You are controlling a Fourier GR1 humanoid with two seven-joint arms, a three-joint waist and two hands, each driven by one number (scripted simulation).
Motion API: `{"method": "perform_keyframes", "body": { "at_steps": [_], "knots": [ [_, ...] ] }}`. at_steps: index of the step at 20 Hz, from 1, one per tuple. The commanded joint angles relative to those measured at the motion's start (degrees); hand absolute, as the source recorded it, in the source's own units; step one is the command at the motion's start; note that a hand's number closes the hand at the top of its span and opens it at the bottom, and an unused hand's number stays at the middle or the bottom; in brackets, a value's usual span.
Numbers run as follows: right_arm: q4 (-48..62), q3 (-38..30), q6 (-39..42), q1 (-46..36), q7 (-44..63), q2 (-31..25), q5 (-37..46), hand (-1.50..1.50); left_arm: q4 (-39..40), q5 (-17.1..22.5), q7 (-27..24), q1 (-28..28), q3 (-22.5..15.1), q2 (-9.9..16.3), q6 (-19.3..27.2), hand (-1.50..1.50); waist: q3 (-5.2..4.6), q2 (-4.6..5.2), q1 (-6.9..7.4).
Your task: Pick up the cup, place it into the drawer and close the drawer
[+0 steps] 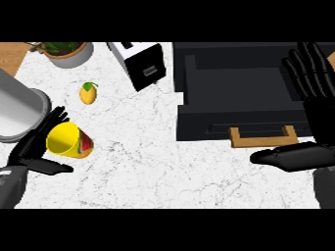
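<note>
Left hand [27, 149] was open beside the yellow cup [67, 140], tilted at the bench's [141, 162] left, well apart from the open drawer [235, 93]; right hand [322, 132] rested beside the drawer, fingers wide.

Grey forearms, black left hand [32, 147], right hand [322, 117]

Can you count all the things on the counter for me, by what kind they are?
Cups: 1, yellow cup
Fruit: 1, mango
Plants: 1, potted plant
Drawers: 1, open black drawer
Toasters: 1, toaster
Canisters: 1, grey canister
Total: 6
</note>
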Motion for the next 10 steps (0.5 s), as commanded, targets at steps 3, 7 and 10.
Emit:
{"method": "perform_keyframes", "body": {
  "at_steps": [3, 7, 10],
  "knots": [
    [0.2, -1.7, 1.8, 0.2, -0.4, -1.3, -2.2, -1.50, 2.6, -1.1, -11.6, 1.2, -0.7, -1.5, -4.9, -1.50, -0.03, 0.04, -0.27],
    [1.2, -1.9, 0.8, -2.0, 0.4, -1.1, -1.6, -1.50, 4.9, -0.6, -9.6, -2.3, 0.0, -0.3, -5.7, -1.50, -0.11, 0.35, -0.65],
    [1.3, -2.8, 2.2, -2.3, 1.1, -2.5, -3.0, -1.50, 5.1, -1.4, -12.0, -1.4, -0.8, -1.1, -5.3, -1.50, -0.11, 0.31, -0.58]
  ]
}}
